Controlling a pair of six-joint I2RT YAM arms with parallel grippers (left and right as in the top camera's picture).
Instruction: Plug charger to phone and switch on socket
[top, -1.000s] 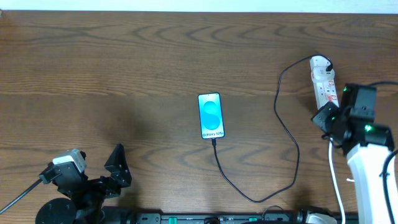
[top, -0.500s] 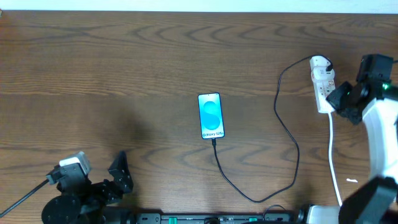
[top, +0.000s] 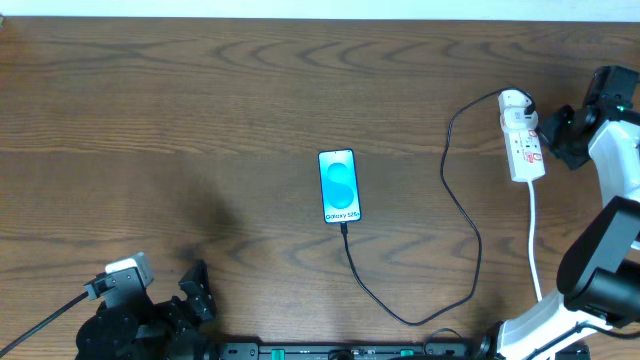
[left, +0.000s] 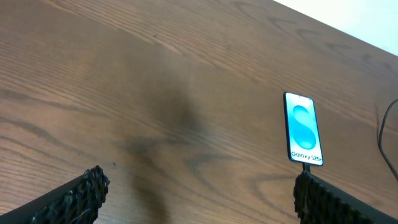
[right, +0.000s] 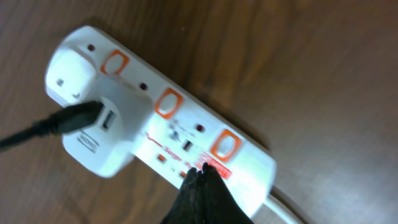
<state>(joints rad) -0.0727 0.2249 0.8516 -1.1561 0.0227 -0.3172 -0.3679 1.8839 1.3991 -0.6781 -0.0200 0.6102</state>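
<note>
Near the far right corner of the table (top: 200, 100), with the socket (top: 522, 140) laid lengthwise from far to near, rounded end toward the far edge, the right gripper (right: 202, 177) pressed together at its red label, and the left gripper (left: 199, 186) spread wide by the near edge.

The phone (top: 338, 186) lies flat in the centre, screen up. The screen is lit blue-teal, with a swirl and the text "Galaxy S25+", and its long side runs from 12 to 6 o'clock. The charger (top: 470, 235), a thin black cable, meets the phone's 6 o'clock edge and curves toward 5 o'clock. Then it climbs to a white adapter (right: 102, 134) seated in the 12 o'clock end of the socket (top: 522, 140). The socket is a white strip with orange-red framed marks, well apart from the phone at 3 o'clock.
</note>
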